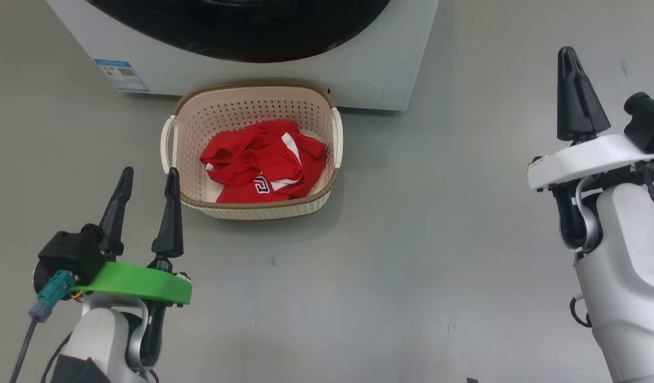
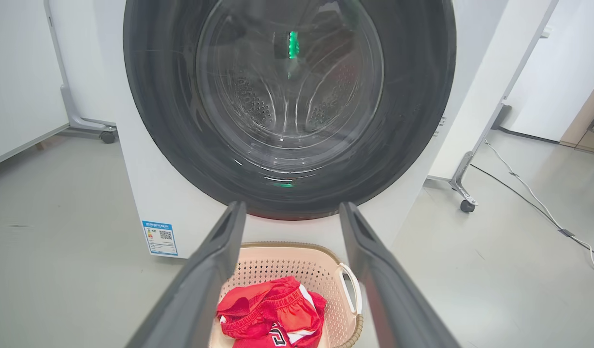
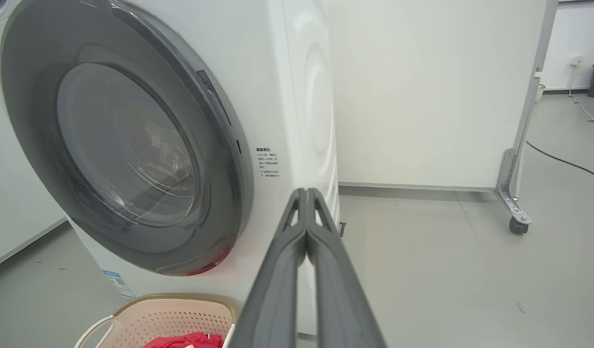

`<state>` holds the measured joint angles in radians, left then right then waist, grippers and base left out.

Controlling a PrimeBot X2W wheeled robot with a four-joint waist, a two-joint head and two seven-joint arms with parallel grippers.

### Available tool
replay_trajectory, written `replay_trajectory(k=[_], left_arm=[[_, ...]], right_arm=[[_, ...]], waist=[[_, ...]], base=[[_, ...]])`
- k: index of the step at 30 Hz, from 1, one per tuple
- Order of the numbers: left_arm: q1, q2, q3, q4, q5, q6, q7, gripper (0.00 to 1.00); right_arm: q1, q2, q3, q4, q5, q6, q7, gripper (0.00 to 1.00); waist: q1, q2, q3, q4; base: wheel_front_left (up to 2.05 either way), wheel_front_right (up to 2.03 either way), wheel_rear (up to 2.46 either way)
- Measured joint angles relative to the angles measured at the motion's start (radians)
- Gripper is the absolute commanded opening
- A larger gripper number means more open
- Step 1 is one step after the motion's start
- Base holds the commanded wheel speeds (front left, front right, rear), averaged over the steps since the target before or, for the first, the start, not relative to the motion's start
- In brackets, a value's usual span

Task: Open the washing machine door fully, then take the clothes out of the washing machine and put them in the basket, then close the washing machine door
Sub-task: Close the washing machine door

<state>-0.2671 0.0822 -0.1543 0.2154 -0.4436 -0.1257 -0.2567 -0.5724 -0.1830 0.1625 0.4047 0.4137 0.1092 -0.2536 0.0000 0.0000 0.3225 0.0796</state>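
Looks like the last step is wrapped up: the door (image 2: 289, 104) sits flush on the washer (image 1: 284, 80), and the clothes (image 1: 263, 167) lie in the basket (image 1: 241, 114) right in front of it. The left gripper (image 1: 150, 173) hangs wide open and empty just left of the basket. The right gripper (image 1: 567, 53) is pinched together on nothing, well off to the right. I'd guess only a retreat is left. There's plenty of bare floor (image 1: 438, 239) all round, and only the basket is near the left gripper.

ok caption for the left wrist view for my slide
Open left gripper faces the closed washing machine door, with the red clothes lying in the basket below.
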Motion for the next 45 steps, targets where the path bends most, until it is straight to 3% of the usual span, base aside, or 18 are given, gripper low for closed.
replay_trajectory(k=[6, 16, 17, 18, 19, 45], left_arm=[[0.037, 0.001, 0.012, 0.010, 0.000, 0.000, 0.000, 1.00], [0.078, 0.001, 0.024, 0.023, -0.002, 0.000, 0.000, 1.00], [0.083, 0.000, 0.024, 0.023, -0.002, 0.000, 0.000, 1.00], [0.087, 0.000, 0.024, 0.024, -0.002, 0.000, 0.000, 1.00], [0.092, 0.000, 0.024, 0.024, -0.002, 0.000, 0.000, 1.00], [0.120, -0.007, 0.035, 0.019, -0.001, 0.000, 0.000, 1.00]], right_arm=[[0.096, 0.040, -0.033, -0.024, 0.028, -0.008, 0.000, 0.00], [0.222, 0.049, -0.059, -0.059, 0.024, -0.008, 0.000, 0.00], [0.235, 0.050, -0.059, -0.061, 0.022, -0.008, 0.000, 0.09], [0.248, 0.051, -0.056, -0.064, 0.014, -0.008, 0.000, 0.78], [0.258, 0.050, -0.052, -0.070, 0.000, -0.008, 0.000, 1.00], [0.358, 0.077, -0.062, -0.146, -0.050, -0.008, 0.000, 1.00]], waist=[[0.0000, 0.0000, -0.055, -0.039], [0.0000, 0.0000, -0.132, -0.081], [0.0000, 0.0000, -0.138, -0.083], [0.0000, 0.0000, -0.144, -0.085], [0.0000, 0.0000, -0.149, -0.087], [0.0000, 0.0000, -0.190, -0.092]], base=[[0.00, 0.00, 0.00], [0.00, 0.00, 0.00], [0.00, 0.00, 0.00], [0.00, 0.00, 0.00], [0.00, 0.00, 0.00], [0.00, 0.00, 0.00]])
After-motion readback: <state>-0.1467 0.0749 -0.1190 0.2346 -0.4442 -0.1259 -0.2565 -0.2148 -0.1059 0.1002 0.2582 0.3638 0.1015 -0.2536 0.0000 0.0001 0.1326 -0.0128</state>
